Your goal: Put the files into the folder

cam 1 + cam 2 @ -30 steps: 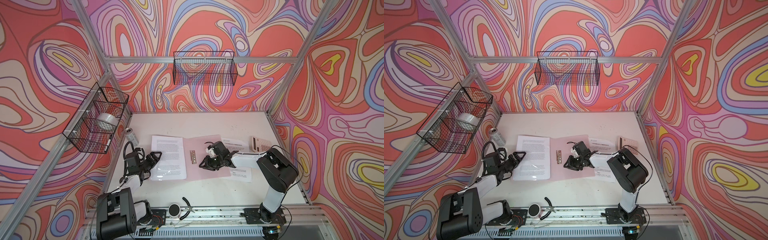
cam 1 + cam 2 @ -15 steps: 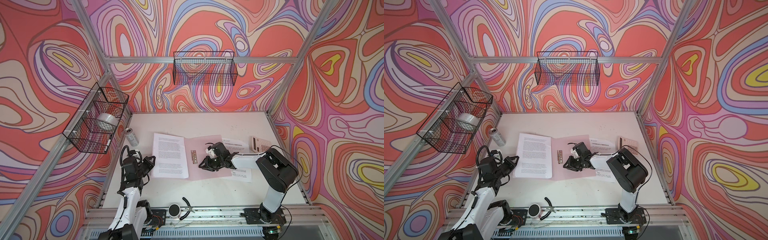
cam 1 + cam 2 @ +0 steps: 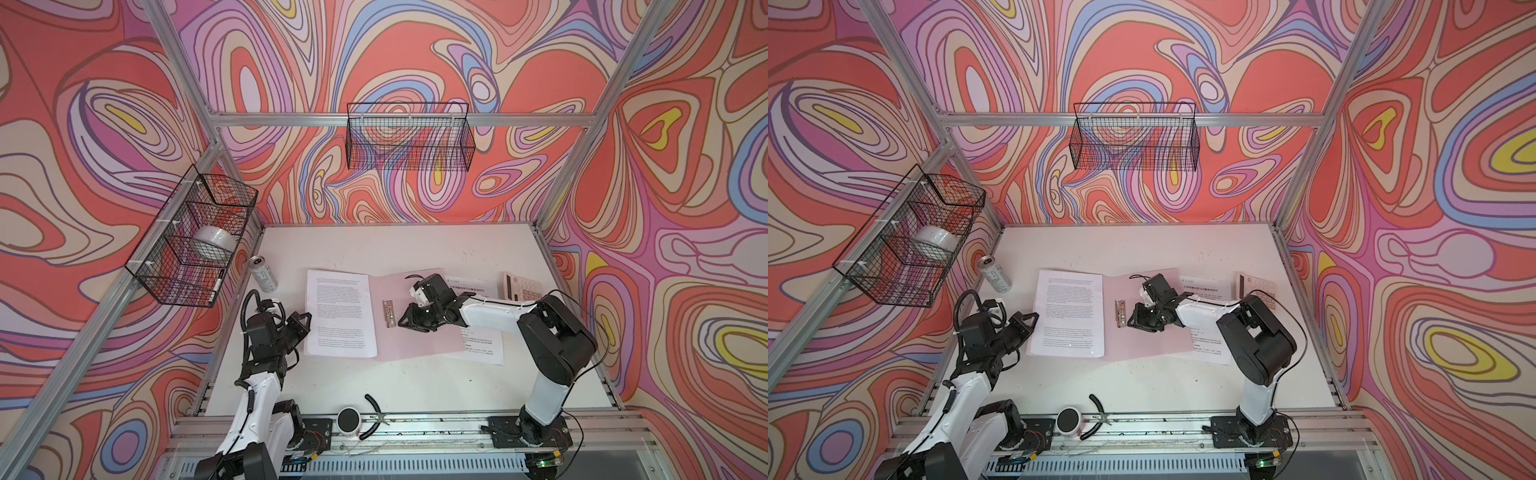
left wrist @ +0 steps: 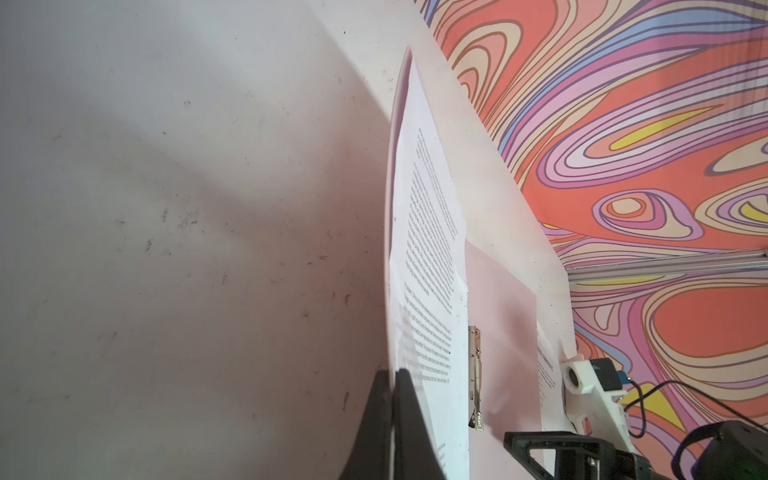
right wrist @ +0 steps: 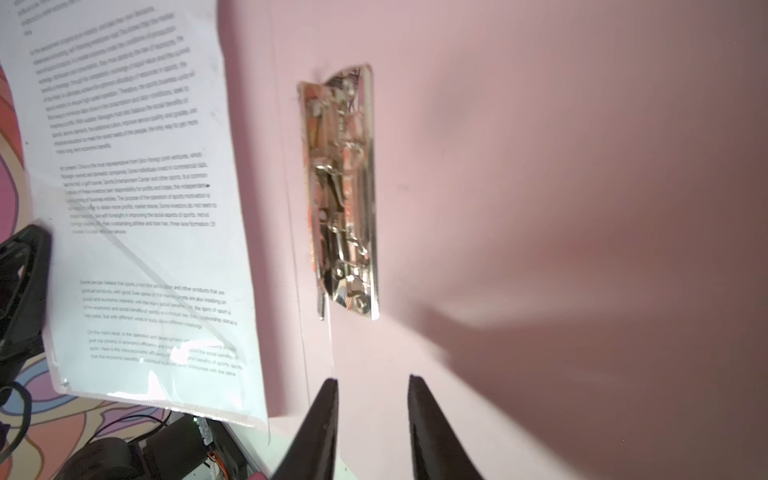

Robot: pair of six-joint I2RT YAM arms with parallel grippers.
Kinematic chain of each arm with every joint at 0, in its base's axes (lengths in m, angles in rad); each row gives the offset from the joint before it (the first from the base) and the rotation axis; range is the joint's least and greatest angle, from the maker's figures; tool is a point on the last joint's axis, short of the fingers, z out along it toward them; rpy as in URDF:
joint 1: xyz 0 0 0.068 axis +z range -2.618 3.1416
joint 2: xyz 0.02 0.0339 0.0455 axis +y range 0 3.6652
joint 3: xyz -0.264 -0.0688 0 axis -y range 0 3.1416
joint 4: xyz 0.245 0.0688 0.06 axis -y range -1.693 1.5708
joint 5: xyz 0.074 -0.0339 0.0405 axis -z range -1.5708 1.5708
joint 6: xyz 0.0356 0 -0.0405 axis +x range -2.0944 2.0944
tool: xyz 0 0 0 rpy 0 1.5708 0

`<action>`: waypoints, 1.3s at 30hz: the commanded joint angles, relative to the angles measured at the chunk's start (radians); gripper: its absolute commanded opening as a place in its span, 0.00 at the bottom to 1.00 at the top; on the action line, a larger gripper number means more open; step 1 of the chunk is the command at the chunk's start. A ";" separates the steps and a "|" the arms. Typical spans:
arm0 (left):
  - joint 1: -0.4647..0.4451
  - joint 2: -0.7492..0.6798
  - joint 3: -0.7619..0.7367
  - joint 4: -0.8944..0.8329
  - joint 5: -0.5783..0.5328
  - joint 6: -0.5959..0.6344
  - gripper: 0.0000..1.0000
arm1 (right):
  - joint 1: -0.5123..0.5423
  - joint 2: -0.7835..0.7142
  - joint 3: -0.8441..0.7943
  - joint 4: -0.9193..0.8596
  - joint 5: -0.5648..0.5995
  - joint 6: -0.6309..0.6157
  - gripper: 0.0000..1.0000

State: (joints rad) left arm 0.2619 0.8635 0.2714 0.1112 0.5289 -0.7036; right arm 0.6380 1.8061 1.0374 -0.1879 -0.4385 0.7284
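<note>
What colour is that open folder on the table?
The folder is plain pale pink, with a silver clip; best seen in the right wrist view.

Right gripper (image 5: 372, 378) (jaws parted) over pink folder (image 5: 540, 166), metal clip (image 5: 340, 191) ahead, printed sheet (image 5: 141, 208) beside.

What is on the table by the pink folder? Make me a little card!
folder: pale pink, lying open, metal clip at its middle
on left leaf: one printed sheet
other sheets: lying beside the right leaf
left gripper: shut, at the printed sheet's left edge
right gripper: open, over the right leaf near the metal clip
</note>
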 commanded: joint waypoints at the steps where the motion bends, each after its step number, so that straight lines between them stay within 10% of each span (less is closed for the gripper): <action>1: 0.003 -0.013 0.005 0.035 -0.025 0.042 0.00 | 0.002 0.042 0.065 -0.029 0.014 -0.042 0.26; 39: 0.007 0.009 -0.008 0.077 0.003 0.065 0.00 | 0.037 0.223 0.136 0.068 -0.113 0.028 0.00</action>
State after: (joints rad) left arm 0.2626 0.8803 0.2710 0.1612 0.5339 -0.6670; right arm 0.6754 2.0132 1.1656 -0.0914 -0.5434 0.7639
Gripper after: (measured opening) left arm 0.048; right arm 0.048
